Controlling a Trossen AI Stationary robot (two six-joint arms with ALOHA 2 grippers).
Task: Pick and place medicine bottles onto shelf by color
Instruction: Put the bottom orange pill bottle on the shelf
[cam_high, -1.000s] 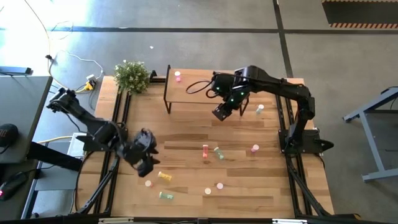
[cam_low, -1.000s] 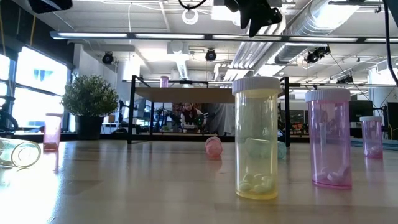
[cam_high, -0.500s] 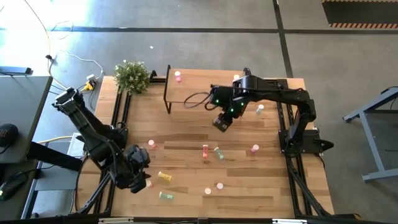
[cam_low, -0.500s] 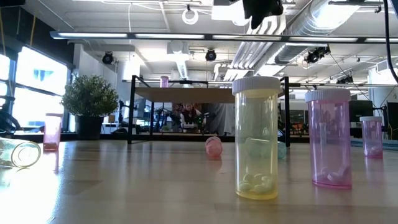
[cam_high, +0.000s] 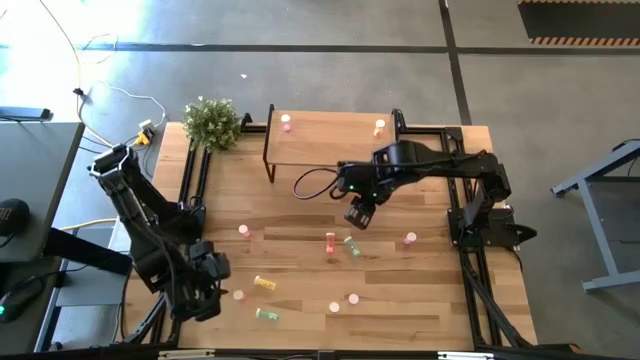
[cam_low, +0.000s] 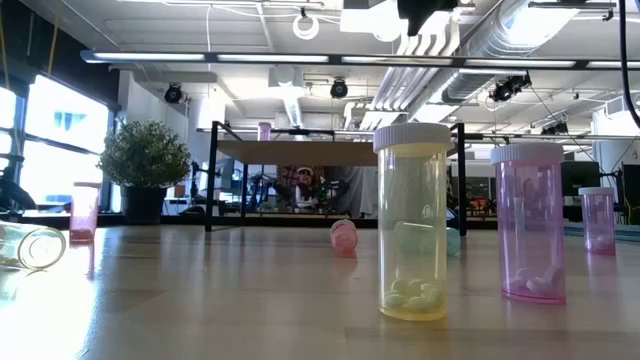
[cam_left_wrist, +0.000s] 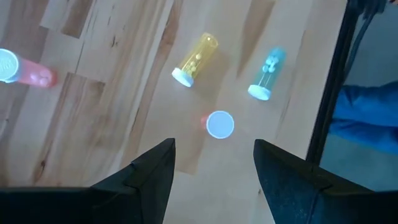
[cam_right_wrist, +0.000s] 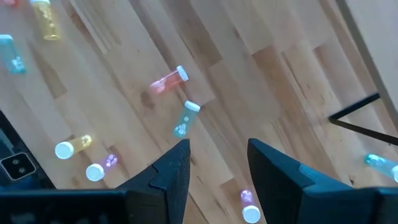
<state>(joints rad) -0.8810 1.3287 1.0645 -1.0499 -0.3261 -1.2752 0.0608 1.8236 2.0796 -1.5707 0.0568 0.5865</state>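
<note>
Two medicine bottles stand upright on the shelf: a pink one and an orange one. Ten more bottles are on the tabletop. Four of these lie on their sides: yellow, red, green and another green. The left gripper hangs open, empty, above an upright red bottle; the right gripper is open, empty, mid-tabletop.
</note>
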